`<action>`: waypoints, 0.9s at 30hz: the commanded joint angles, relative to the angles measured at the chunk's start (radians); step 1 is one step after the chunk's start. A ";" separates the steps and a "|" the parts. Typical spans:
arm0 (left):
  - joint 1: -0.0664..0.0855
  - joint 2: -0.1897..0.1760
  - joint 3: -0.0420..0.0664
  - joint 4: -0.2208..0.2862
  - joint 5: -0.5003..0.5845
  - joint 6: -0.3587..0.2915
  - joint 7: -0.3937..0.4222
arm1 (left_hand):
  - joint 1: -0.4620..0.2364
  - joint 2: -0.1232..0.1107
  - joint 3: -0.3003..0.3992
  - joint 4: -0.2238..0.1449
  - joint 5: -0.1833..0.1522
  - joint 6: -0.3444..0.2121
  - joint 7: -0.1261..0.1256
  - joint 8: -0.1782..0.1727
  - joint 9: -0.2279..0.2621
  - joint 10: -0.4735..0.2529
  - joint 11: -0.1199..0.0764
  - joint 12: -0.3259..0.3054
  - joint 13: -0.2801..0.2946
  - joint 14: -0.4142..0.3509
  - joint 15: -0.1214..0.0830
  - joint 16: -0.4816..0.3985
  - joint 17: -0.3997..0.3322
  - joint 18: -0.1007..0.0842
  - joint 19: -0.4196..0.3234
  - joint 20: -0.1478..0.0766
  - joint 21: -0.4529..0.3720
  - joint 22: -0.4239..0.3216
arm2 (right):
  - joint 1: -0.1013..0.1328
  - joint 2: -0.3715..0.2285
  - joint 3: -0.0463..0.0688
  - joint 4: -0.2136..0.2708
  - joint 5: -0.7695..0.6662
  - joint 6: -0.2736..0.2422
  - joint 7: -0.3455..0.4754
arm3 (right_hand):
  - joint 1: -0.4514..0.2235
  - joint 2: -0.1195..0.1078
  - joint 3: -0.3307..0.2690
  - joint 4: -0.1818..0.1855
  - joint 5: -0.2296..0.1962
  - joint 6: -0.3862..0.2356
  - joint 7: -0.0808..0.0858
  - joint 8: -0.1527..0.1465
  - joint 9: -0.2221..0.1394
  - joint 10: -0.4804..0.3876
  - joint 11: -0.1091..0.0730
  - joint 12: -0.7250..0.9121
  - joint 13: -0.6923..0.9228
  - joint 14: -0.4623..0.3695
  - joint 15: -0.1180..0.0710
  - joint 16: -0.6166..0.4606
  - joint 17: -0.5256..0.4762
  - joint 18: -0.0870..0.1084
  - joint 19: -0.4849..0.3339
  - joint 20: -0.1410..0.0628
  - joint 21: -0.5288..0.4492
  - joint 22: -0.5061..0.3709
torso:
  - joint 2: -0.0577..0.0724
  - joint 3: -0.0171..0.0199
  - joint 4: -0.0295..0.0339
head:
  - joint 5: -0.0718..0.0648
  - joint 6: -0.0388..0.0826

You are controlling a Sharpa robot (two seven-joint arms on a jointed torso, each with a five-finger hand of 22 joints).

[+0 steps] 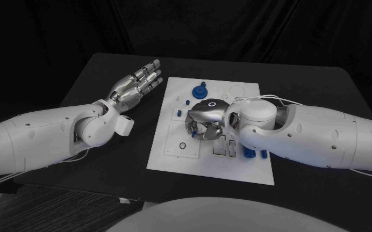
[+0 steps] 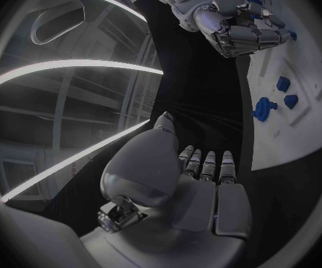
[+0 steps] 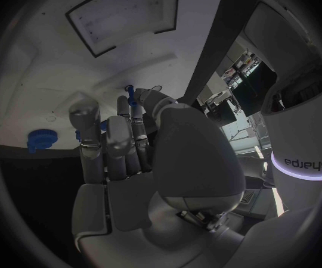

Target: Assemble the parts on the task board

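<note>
Right hand (image 1: 205,120) bent over the middle of the task board (image 1: 248,167), fingers pinching a small blue part (image 3: 131,93).

The part is mostly hidden; its long axis is unclear. The left hand (image 1: 137,84), silver, hovers open-fingered and empty at centre left, beside the flat white board. A round blue part (image 1: 200,89) stands at the board's upper edge.

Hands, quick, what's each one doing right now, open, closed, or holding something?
Left hand: open, fingers stretched out, holding nothing.
Right hand: over the task board, pinching a small blue part at its fingertips.

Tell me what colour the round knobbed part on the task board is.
Blue; the round knobbed part shows best in the head view.
</note>
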State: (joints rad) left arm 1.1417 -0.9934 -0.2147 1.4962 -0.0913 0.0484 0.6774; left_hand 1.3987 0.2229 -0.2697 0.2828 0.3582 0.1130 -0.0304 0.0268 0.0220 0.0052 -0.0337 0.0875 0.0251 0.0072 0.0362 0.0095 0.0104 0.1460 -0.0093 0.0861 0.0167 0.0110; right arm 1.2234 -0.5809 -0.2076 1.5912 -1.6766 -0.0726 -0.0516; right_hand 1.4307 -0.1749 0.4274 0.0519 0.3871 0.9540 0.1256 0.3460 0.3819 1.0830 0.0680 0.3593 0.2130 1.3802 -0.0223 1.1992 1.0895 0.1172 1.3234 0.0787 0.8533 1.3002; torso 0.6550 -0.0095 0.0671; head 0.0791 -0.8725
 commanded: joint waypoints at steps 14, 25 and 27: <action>-0.002 0.003 0.001 -0.001 -0.001 0.029 0.052 | 0.033 0.001 0.018 0.006 0.048 0.020 0.011 -0.006 -0.001 -0.004 0.008 -0.006 -0.011 -0.007 0.032 -0.010 -0.010 -0.038 0.009 0.021 -0.017 -0.011 | -0.010 0.005 0.000 -0.004 -0.002 0.054 -0.043 | 0.023 0.040 -0.024 -0.035 -0.020 -0.038 0.003 -0.070 -0.003 -0.093 -0.005 0.103 0.110 -0.034 0.008 -0.049 -0.044 0.027 -0.049 0.009 -0.094 0.080 | 0.000 -0.0003 0.0000 | 0.000 0.000; -0.003 0.004 0.001 -0.003 -0.001 0.037 0.046 | 0.039 0.006 0.021 0.007 0.056 0.026 0.016 -0.005 -0.001 -0.004 0.010 -0.004 -0.010 -0.007 0.042 -0.010 -0.010 -0.037 0.009 0.032 -0.017 -0.011 | -0.012 0.002 0.000 -0.002 -0.002 0.021 -0.020 | 0.040 0.059 -0.026 -0.054 0.030 0.027 0.001 -0.046 0.014 -0.093 -0.012 0.185 0.163 -0.031 0.004 -0.036 -0.035 0.025 -0.043 0.007 -0.075 0.086 | 0.000 -0.0001 -0.0001 | -0.001 0.000; -0.003 0.005 0.001 -0.003 -0.001 0.037 0.046 | 0.039 0.008 0.022 0.007 0.057 0.026 0.016 -0.005 -0.001 -0.004 0.010 -0.003 -0.010 -0.007 0.043 -0.010 -0.010 -0.036 0.009 0.033 -0.017 -0.011 | -0.012 0.000 0.000 -0.001 -0.002 0.005 -0.011 | 0.042 0.062 -0.026 -0.058 0.041 0.044 -0.002 -0.039 0.019 -0.085 -0.016 0.195 0.168 -0.030 0.002 -0.037 -0.037 0.025 -0.040 0.005 -0.070 0.086 | -0.001 0.0000 -0.0001 | 0.000 0.000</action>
State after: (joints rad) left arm 1.1399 -0.9906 -0.2147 1.4928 -0.0917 0.0707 0.6778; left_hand 1.4303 0.2308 -0.2697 0.2828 0.3936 0.1274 -0.0159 0.0269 0.0221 0.0053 -0.0334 0.0878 0.0251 -0.0045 0.0601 0.0095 0.0104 0.1460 0.0009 0.1180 0.0166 0.0109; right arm 1.2144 -0.5786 -0.2079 1.5875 -1.6765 -0.0389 -0.0682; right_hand 1.4568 -0.1485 0.3836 -0.0029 0.3937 0.9688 0.1184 0.2851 0.3813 0.9794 0.0643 0.5166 0.3442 1.3516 -0.0120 1.1617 1.0517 0.1175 1.2740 0.0855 0.7803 1.3002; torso 0.6545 -0.0096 0.0670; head 0.0778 -0.8725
